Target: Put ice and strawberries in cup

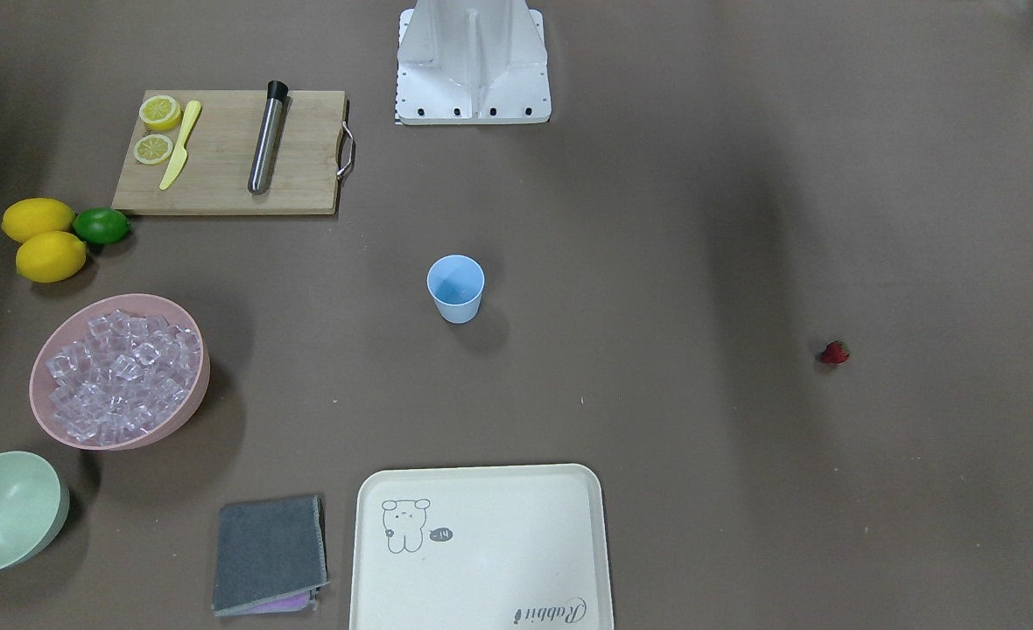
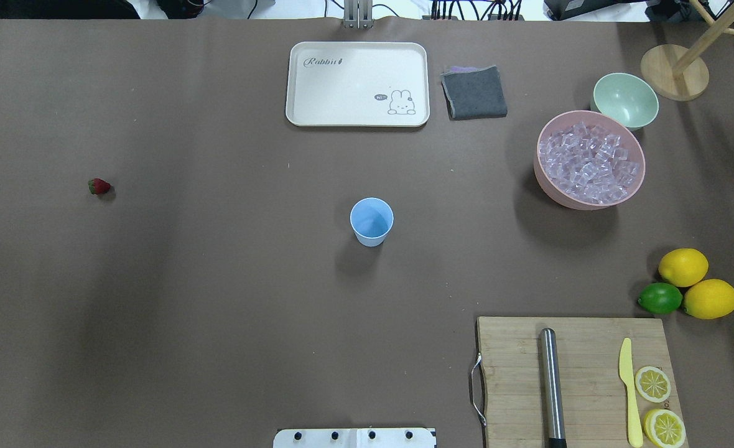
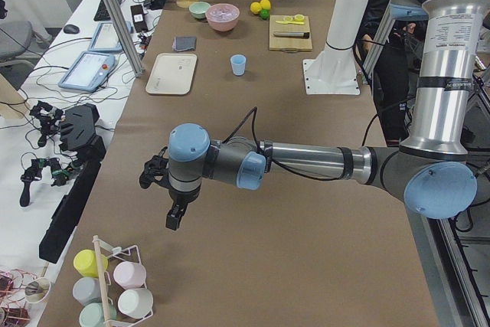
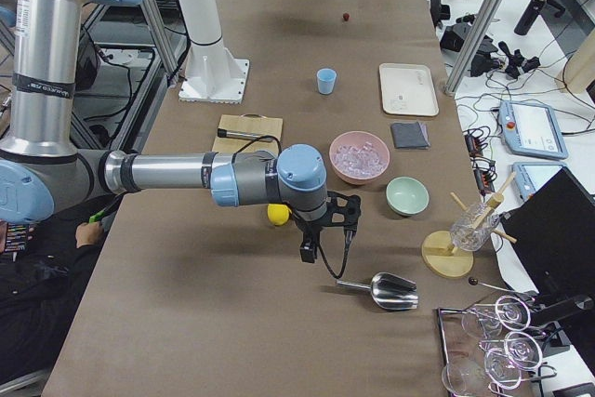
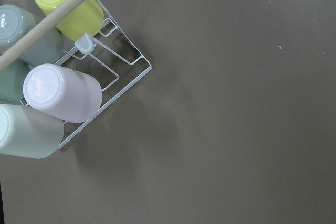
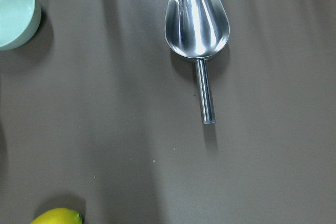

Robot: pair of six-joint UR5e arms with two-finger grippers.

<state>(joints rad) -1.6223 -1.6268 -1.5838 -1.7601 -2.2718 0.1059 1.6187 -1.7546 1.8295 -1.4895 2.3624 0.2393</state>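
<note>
The light blue cup (image 2: 371,221) stands upright and empty mid-table; it also shows in the front view (image 1: 455,287). The ice (image 2: 591,162) fills a pink bowl (image 2: 552,191) on the robot's right. The red strawberry (image 2: 99,186) lies alone far on the robot's left. My left gripper (image 3: 174,218) hangs over the table's left end near a mug rack (image 3: 115,285); it is open. My right gripper (image 4: 309,250) hangs over the right end beside a metal scoop (image 6: 198,22); it is open too. Neither wrist view shows fingers.
A cutting board (image 2: 572,379) bears a steel muddler, a yellow knife and lemon slices. Two lemons (image 2: 696,283) and a lime (image 2: 660,298) lie beside it. A pale green bowl (image 2: 625,99), grey cloth (image 2: 474,92), white tray (image 2: 357,84) and wooden stand (image 2: 675,71) line the far side.
</note>
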